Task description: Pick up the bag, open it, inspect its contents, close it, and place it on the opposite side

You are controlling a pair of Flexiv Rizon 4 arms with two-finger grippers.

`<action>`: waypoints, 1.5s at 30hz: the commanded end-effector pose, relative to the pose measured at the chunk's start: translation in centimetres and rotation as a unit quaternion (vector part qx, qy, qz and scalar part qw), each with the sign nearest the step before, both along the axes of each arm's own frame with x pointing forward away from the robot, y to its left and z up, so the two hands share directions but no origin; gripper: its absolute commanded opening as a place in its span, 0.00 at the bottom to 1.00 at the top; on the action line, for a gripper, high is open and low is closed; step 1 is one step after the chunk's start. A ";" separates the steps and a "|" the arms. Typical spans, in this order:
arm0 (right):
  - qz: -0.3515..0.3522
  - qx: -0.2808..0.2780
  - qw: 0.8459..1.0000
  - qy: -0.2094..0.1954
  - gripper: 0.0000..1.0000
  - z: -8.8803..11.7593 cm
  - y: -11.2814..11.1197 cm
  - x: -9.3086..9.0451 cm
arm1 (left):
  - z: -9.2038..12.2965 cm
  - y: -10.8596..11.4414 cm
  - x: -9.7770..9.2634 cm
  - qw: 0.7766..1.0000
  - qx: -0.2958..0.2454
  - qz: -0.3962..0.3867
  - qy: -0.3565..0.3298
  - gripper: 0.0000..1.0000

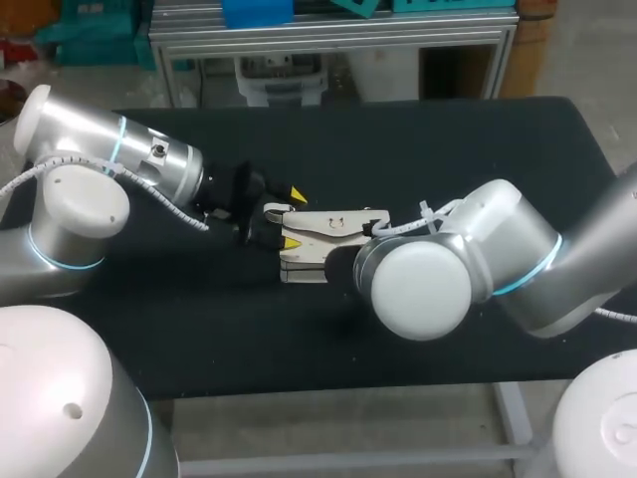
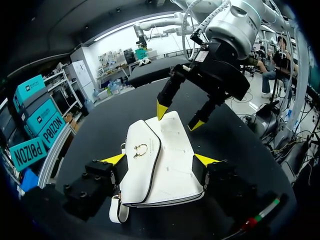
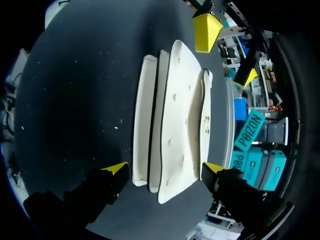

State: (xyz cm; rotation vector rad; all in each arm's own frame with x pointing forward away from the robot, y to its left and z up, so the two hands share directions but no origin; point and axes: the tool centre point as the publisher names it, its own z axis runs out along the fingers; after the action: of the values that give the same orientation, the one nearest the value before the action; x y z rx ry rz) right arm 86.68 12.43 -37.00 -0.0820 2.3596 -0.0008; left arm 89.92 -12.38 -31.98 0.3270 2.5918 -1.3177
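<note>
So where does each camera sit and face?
Head view: above and behind, looking down on the table; left arm and right arm show beside the white bag.
Left wrist view: on the left wrist, facing the bag; left end effector shows, right end effector beyond.
Right wrist view: on the right wrist, facing the bag; both end effectors show.
All three share the bag.

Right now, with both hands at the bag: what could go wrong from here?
1. The left hand and right hand sit at opposite ends of the same bag, close together; a lift or turn might knock them into each other.
2. The strap loop lies loose beside the left hand and may snag.
3. The right hand's open fingers straddle the whole bag, flap included; closing there could pinch it shut.
</note>
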 end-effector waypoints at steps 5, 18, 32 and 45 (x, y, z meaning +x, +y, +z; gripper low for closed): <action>0.021 0.039 0.984 -0.173 1.00 1.8 -1.3 -1.1 | 0.6 0.1 0.2 1.000 0.012 0.020 0.021 0.86; -0.002 0.071 0.993 -0.096 1.00 5.3 -3.1 -1.7 | 1.9 1.3 -0.6 0.987 0.067 0.087 0.116 0.93; -0.009 0.072 0.997 -0.009 1.00 7.1 -4.5 -0.9 | 2.3 2.5 -1.4 0.974 0.102 0.124 0.160 1.00; -0.002 -0.036 0.995 0.091 1.00 6.5 -3.2 2.7 | 2.0 3.3 -1.0 0.971 0.126 0.139 0.148 1.00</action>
State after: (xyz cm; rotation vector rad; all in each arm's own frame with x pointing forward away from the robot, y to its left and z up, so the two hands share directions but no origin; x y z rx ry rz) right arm 87.94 8.02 -30.86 -0.1286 2.4373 -0.0141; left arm 88.93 -9.17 -30.27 -0.1937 2.9139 -1.0283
